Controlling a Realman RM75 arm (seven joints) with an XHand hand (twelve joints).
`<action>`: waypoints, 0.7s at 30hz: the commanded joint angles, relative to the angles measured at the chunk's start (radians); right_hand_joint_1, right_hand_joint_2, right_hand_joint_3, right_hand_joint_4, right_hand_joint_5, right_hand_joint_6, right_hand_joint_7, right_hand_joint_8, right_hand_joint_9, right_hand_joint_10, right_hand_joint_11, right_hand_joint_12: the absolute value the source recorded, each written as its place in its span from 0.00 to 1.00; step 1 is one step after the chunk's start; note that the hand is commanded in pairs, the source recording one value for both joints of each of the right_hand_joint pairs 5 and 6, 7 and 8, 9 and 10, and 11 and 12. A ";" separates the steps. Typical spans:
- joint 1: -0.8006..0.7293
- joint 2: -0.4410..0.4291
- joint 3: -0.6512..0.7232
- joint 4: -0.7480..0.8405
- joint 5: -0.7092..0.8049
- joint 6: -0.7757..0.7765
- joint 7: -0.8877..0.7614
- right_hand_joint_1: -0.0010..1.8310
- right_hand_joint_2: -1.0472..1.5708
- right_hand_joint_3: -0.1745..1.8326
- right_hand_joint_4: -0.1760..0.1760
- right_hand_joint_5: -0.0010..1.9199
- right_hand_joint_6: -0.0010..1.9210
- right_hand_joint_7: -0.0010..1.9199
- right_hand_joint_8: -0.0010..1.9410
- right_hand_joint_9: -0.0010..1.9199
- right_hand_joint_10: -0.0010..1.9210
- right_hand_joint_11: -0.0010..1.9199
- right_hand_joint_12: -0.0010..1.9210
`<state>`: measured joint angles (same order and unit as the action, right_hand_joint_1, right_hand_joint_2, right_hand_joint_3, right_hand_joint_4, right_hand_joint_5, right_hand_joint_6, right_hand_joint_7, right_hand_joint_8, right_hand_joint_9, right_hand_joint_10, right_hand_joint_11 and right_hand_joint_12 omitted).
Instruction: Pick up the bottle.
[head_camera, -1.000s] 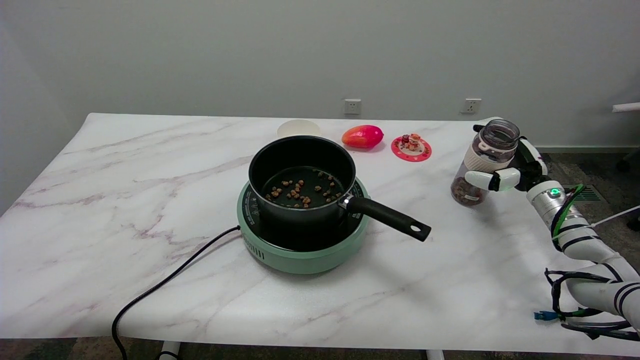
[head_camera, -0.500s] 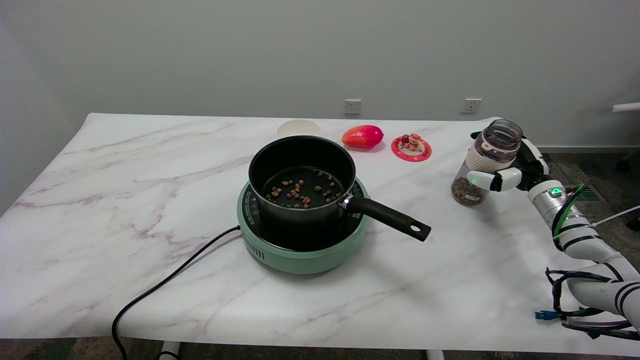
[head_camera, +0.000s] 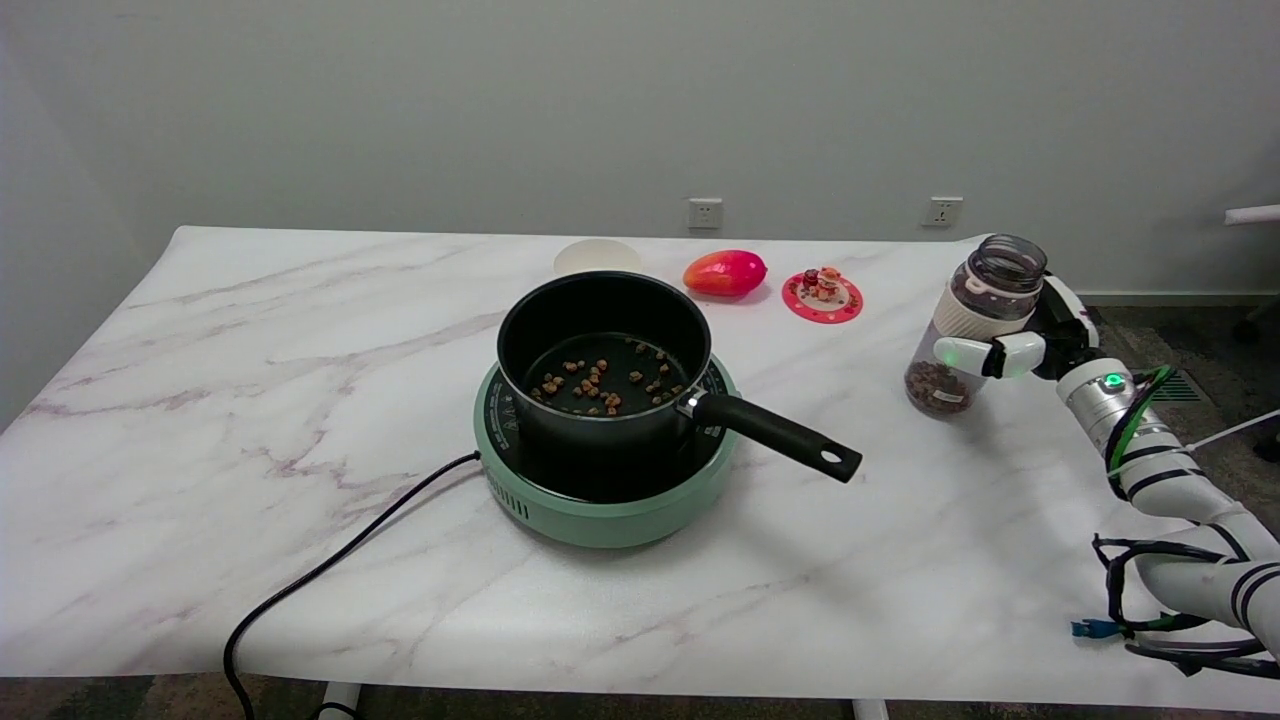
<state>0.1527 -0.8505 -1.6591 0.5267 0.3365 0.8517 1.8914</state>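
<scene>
Bottle (head_camera: 962, 325) in robot hand (head_camera: 1010, 350), right end of surface (head_camera: 250, 330).

Bottle: clear, lidless, pale ribbed band below the neck, brown pellets in the bottom, leaning slightly; the robot hand wraps around its middle, one finger crossing the front. Whether the base touches the surface cannot be told. Pan (head_camera: 605, 360): black, brown pellets inside, handle pointing right and toward the near edge, on a green cooker (head_camera: 600, 500) at centre; black cord (head_camera: 330, 570) runs off the near edge. Far side: white disc (head_camera: 597, 257), red fruit (head_camera: 726, 272), red coaster (head_camera: 822, 296) with small figures.
</scene>
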 joint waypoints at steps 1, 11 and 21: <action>0.002 0.004 0.000 -0.001 -0.003 -0.006 0.001 0.82 0.54 0.50 0.50 0.79 0.79 0.85 0.84 0.61 0.61 0.51 0.51; 0.008 0.012 0.000 0.005 -0.003 -0.007 -0.003 0.82 0.61 0.42 0.50 0.85 0.85 0.89 0.88 0.63 0.63 0.54 0.54; 0.028 0.028 -0.009 0.067 -0.003 -0.008 -0.006 0.81 0.68 0.37 0.50 0.90 0.90 0.93 0.92 0.65 0.65 0.56 0.56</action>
<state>0.1606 -0.8391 -1.6591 0.5368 0.3339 0.8474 1.8902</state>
